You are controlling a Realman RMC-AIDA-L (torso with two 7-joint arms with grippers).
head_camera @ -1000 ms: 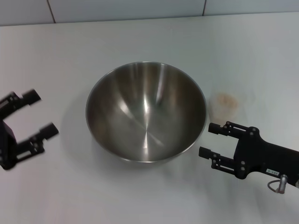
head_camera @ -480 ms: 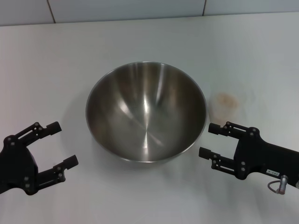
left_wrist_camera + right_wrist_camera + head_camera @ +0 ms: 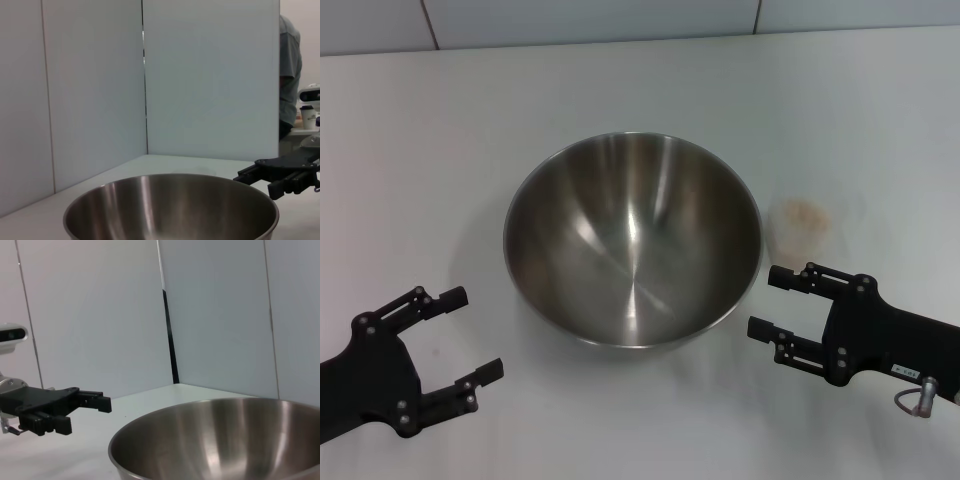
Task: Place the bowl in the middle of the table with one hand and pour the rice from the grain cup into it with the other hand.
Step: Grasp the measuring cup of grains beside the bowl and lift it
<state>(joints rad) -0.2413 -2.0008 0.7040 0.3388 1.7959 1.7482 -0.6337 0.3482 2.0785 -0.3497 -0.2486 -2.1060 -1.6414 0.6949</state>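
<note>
The large steel bowl (image 3: 632, 240) stands upright and empty in the middle of the white table (image 3: 620, 80). The clear grain cup (image 3: 806, 224) stands just right of the bowl, with a small pale patch of rice (image 3: 803, 213) showing in it. My right gripper (image 3: 768, 300) is open and empty, in front of the cup and next to the bowl's right rim. My left gripper (image 3: 472, 333) is open and empty, in front of and left of the bowl, apart from it. The bowl also shows in the left wrist view (image 3: 170, 210) and in the right wrist view (image 3: 220, 440).
A pale tiled wall (image 3: 590, 20) runs along the table's far edge. The left wrist view shows my right gripper (image 3: 257, 182) beyond the bowl. The right wrist view shows my left gripper (image 3: 87, 415) beyond it. White panels stand around the table.
My left gripper has come down toward the table, still open. The right gripper, bowl and cup have hardly moved.
</note>
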